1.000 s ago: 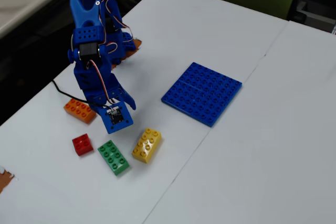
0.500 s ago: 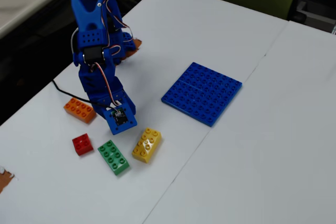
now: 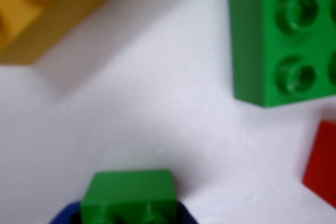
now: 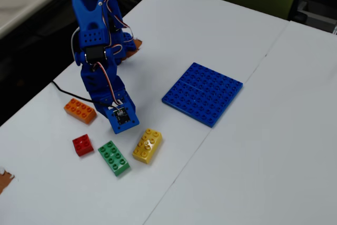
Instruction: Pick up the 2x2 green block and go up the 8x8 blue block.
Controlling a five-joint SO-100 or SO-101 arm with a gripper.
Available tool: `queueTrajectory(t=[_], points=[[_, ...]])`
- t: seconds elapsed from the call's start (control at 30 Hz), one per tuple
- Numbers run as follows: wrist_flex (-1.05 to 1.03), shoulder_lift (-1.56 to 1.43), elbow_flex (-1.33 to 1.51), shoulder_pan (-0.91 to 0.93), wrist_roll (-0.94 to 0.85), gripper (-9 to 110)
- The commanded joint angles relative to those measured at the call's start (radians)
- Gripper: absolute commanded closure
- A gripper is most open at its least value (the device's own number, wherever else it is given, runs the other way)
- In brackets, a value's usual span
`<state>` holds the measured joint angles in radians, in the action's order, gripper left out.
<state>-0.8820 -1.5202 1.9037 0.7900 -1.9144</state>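
1. At the bottom edge of the wrist view, a small green block [image 3: 129, 195] sits between blue gripper parts, which show only as slivers at its lower corners; the gripper [image 4: 122, 120] appears clenched on it, though the fingers themselves are out of frame.
2. In the fixed view that block is hidden under the blue arm [image 4: 97, 51], whose tip hangs low over the white table [image 4: 253, 162], left of centre.
3. Just beyond, the wrist view shows a long green brick [image 3: 281, 35] at upper right, a yellow brick [image 3: 47, 9] at upper left and a red brick [image 3: 323, 163] at the right edge, all lying apart from the held block.
4. The fixed view places those three in a row at lower left, with an orange brick [image 4: 79, 110] above them, beside the arm.
5. Farthest off, the blue baseplate [image 4: 202, 93] lies bare at centre right of the fixed view, well apart from the gripper.
6. Judged from this, the pick looks made or nearly so; the lift, the carry across to the baseplate and the setting down on it are not yet done.
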Motion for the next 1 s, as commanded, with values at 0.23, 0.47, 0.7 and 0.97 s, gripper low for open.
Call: queueTrajectory(t=[0.23,0.47,0.7,0.97], points=[[0.006,-0.064,-0.023,-0.014,0.025,90],[-0.087,-0.118,-0.098,-0.026,0.034,91],[-0.272,-0.264,-0.204,-0.086,-0.018,91],[-0.408,-0.525,-0.212,-0.121,-0.199,91]])
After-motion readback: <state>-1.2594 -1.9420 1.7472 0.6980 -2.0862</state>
